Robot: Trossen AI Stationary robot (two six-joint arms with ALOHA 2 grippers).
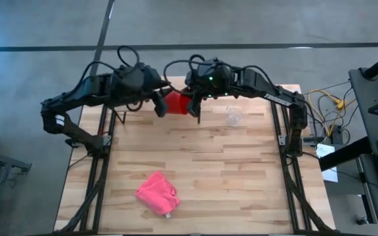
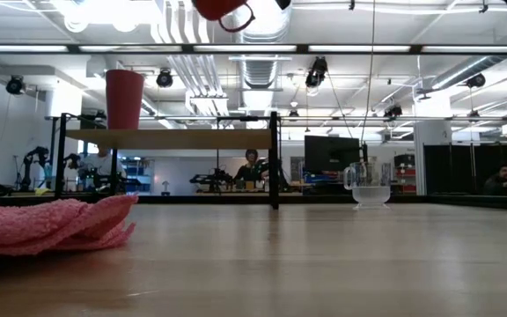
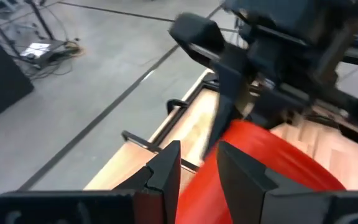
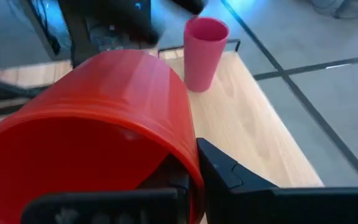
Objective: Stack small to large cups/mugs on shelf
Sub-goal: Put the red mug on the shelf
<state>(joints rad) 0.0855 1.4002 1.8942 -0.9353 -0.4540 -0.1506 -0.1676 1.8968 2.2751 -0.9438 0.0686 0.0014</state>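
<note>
The squat red mug (image 1: 176, 101) is held high above the table's far side, lying on its side; only its lower part and handle (image 2: 245, 18) show at the top of the low view. My right gripper (image 1: 194, 108) is shut on it. My left gripper (image 1: 159, 105) is open at the mug's other side, its fingers (image 3: 166, 171) right beside the mug's wall (image 3: 266, 155). The pink-red tumbler (image 2: 124, 99) stands upright by its base on the shelf (image 2: 174, 138). The clear cup (image 2: 370, 187) stands on the tabletop at the far right. My right gripper holds the mug by its rim (image 4: 188, 163), one finger inside the opening and one finger (image 4: 229, 177) outside on the wall. The mug is lifted clear and lies on its side, its mouth toward my right wrist. My left gripper: I cannot tell whether its fingers touch the mug.
A crumpled pink cloth (image 1: 157, 192) lies on the tabletop near the front. The shelf's black posts (image 2: 274, 158) stand at the table's far side. Cables and equipment stand to the right of the table (image 1: 333, 111). A person (image 2: 252, 163) sits in the room behind.
</note>
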